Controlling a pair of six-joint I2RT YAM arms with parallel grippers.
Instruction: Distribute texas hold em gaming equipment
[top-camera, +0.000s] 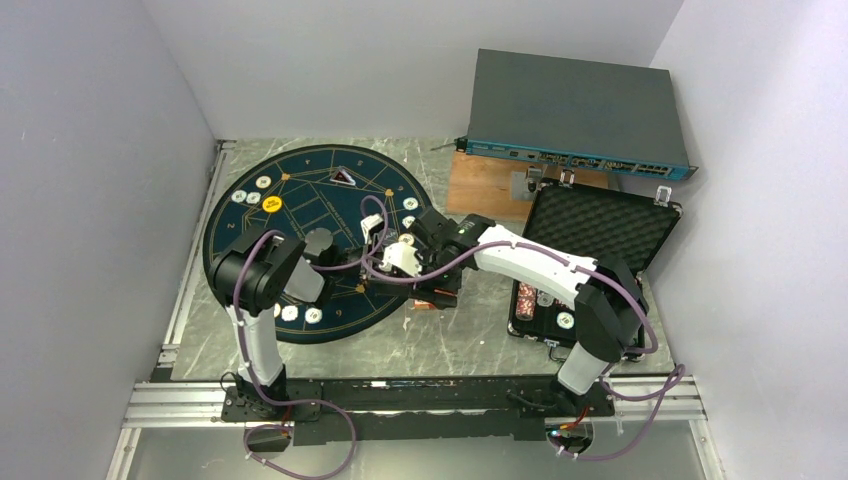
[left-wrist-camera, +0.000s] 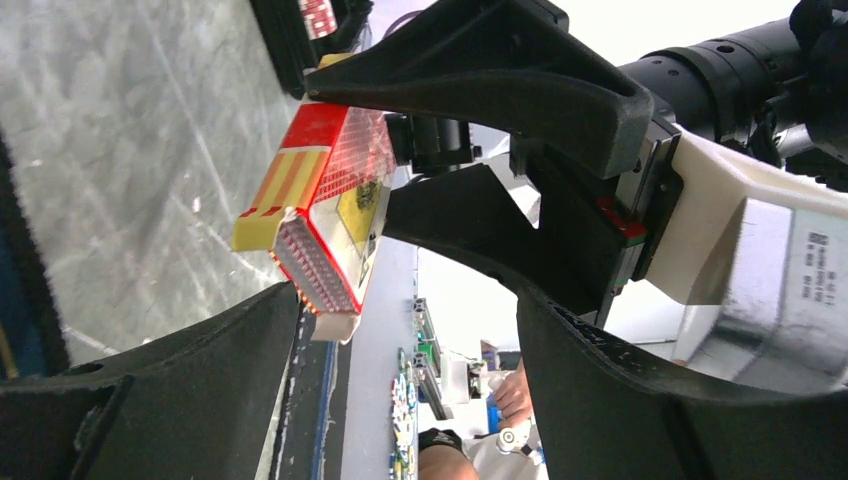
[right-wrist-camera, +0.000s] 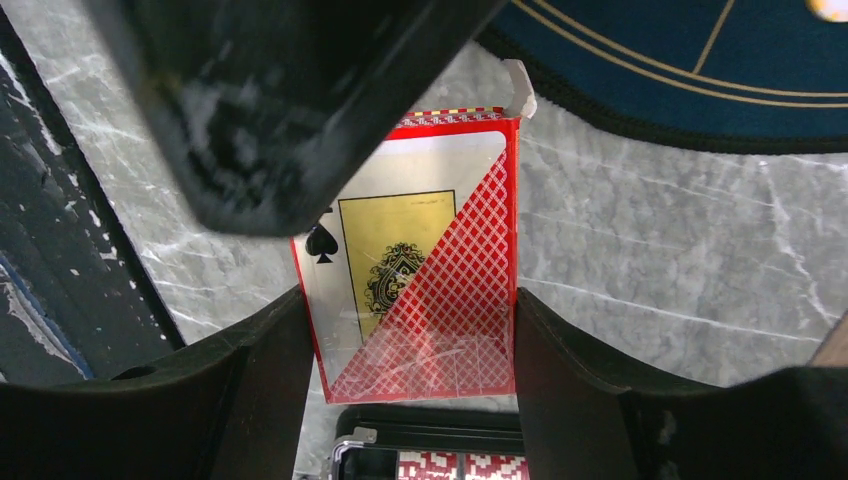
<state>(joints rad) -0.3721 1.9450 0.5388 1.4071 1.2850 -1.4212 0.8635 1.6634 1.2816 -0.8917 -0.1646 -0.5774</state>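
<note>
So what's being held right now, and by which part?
The right tool pinches the red card box across its long side edges; the left tool is open, holding nothing.

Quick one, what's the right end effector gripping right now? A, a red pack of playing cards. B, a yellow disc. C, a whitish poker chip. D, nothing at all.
A: in the right wrist view the red pack of playing cards, with an ace of spades showing on its front, sits clamped between the two fingers of the right end effector.
</note>
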